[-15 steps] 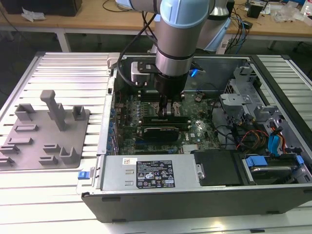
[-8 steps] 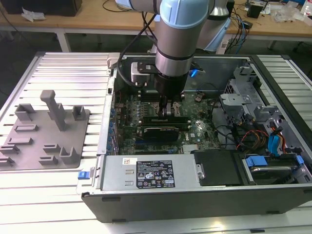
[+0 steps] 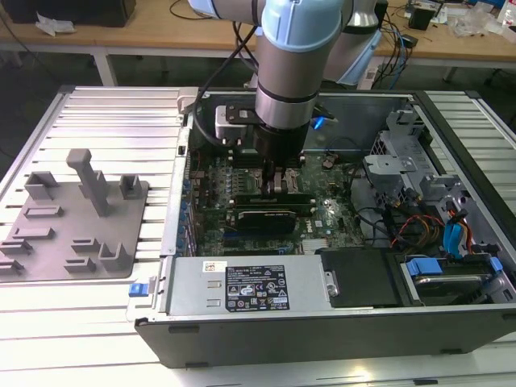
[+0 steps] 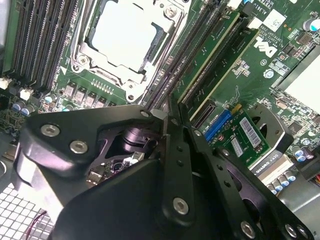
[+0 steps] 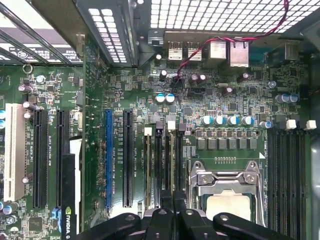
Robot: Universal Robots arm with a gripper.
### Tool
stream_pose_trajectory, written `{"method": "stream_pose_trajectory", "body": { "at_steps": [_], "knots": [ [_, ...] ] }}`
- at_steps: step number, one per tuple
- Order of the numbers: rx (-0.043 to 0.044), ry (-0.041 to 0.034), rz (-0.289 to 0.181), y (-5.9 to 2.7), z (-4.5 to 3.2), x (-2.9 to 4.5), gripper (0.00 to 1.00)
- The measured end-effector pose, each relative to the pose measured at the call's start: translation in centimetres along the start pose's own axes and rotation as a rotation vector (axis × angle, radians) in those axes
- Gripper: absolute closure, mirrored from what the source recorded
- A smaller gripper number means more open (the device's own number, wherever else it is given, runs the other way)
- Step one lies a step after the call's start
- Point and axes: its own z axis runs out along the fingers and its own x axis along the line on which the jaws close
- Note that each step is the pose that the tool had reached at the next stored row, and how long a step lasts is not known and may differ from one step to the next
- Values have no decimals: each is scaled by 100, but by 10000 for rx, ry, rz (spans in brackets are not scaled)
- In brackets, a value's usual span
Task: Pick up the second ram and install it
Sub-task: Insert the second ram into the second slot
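My gripper [image 3: 278, 184] hangs inside the open computer case, low over the memory slots of the green motherboard [image 3: 322, 214]. In both wrist views its black fingertips [image 4: 165, 125] sit pressed close together. The second ram [image 4: 207, 57], a narrow green stick, stands on edge in a slot beside the processor socket, and its near end runs in between the fingertips. Seen from above, the second ram [image 5: 173, 165] is a thin line leading into the gripper [image 5: 173, 212]. Another green stick [image 4: 227, 67] stands in a slot right beside it.
The silver processor [image 5: 227, 205] lies in its socket beside the slots. A black graphics card [image 3: 262, 218] sits in front of the gripper. A grey parts fixture [image 3: 72, 218] lies on the table at the exterior view's left. Drive cages and cables [image 3: 435, 218] crowd the case's other side.
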Motion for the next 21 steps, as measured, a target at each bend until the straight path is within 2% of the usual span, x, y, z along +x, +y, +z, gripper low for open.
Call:
{"method": "stream_pose_trajectory", "body": {
  "at_steps": [11, 13, 14, 16, 19, 20, 21],
  "knots": [
    [-4, -4, 2, 0, 47, 2, 91],
    [1, -4, 2, -1, 49, 2, 89],
    [0, -1, 1, -1, 48, 2, 83],
    [1, -2, 1, -1, 40, 1, 83],
    [1, -2, 2, 2, -40, -3, 83],
    [1, -2, 2, 4, -91, -5, 83],
    [1, -2, -2, 8, -190, -10, 83]
  ]
}}
